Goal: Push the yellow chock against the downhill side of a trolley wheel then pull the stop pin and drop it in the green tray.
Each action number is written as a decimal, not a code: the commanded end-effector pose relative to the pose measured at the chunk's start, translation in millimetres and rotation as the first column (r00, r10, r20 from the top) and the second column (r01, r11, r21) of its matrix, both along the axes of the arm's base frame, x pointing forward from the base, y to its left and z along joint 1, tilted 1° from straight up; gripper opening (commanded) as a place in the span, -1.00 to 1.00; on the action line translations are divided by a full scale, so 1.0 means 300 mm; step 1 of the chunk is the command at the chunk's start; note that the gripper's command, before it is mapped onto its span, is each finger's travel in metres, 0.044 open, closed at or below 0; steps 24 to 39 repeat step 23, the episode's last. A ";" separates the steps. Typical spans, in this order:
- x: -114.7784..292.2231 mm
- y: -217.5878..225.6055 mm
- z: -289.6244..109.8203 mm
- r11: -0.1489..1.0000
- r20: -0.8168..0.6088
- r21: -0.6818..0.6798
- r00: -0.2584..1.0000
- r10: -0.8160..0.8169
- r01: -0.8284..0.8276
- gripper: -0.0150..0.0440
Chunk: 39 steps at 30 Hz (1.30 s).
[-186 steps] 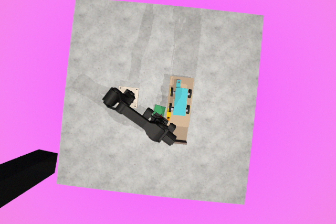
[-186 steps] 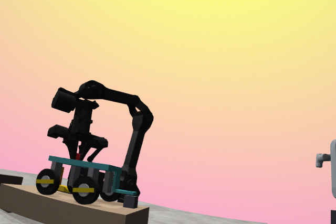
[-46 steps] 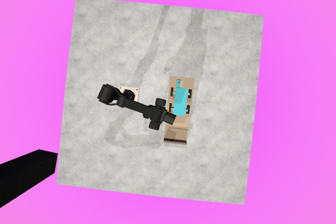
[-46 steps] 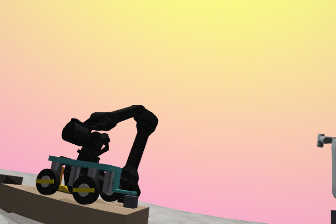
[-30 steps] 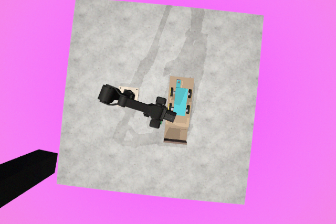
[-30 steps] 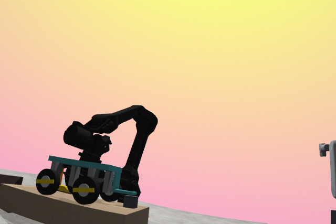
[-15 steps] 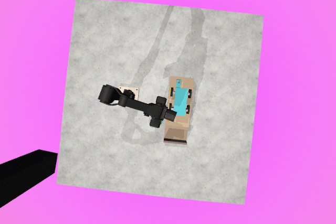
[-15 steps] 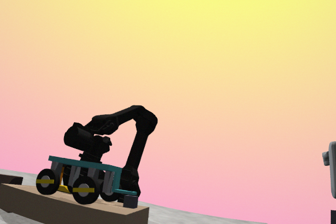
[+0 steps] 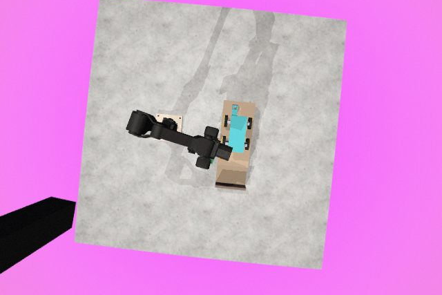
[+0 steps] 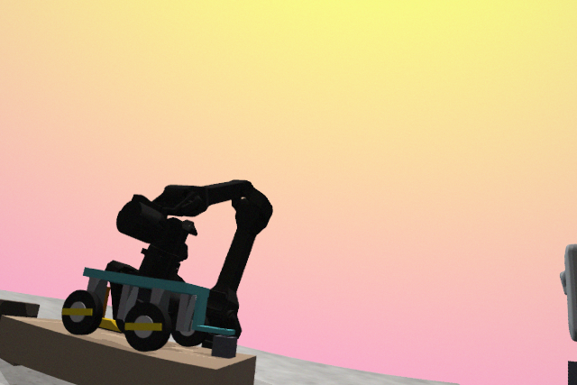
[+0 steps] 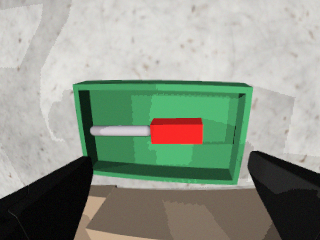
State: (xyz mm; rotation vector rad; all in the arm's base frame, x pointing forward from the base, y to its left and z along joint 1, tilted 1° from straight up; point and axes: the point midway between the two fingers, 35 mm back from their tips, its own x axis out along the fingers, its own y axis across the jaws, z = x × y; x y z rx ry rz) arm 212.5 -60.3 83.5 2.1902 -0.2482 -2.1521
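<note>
My gripper [image 11: 172,163] is open wide and empty above the green tray [image 11: 165,86]. The stop pin [image 11: 176,131] lies flat inside the tray in the wrist view, its red head right of centre and its pale shaft pointing left. The teal trolley [image 9: 237,138] [image 10: 144,279] stands on the ramp [image 9: 239,161] [image 10: 106,357]. The yellow chock [image 10: 110,324] with its orange handle shows behind the trolley's near wheels, at the downhill side of the arm-side lower wheel. Whether it touches that wheel is partly hidden. In the top view the arm covers most of the chock and the fingers.
The trolley's teal tongue [image 9: 235,108] is at the uphill end, over a dark block [image 10: 224,346] on the ramp. A dark stop bar [image 9: 230,186] crosses the ramp's low end. The arm's base plate [image 9: 180,121] is left of the ramp.
</note>
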 end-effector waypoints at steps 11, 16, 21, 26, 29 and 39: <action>-0.001 -0.003 0.142 1.000 0.004 -0.006 1.000 -0.004 0.004 1.00; 0.000 -0.006 0.194 1.000 0.004 -0.007 1.000 -0.004 0.004 1.00; 0.002 -0.003 0.187 1.000 0.006 -0.001 1.000 -0.005 0.005 1.00; 0.002 -0.003 0.187 1.000 0.006 -0.001 1.000 -0.005 0.005 1.00; 0.002 -0.003 0.187 1.000 0.006 -0.001 1.000 -0.005 0.005 1.00; 0.002 -0.003 0.187 1.000 0.006 -0.001 1.000 -0.005 0.005 1.00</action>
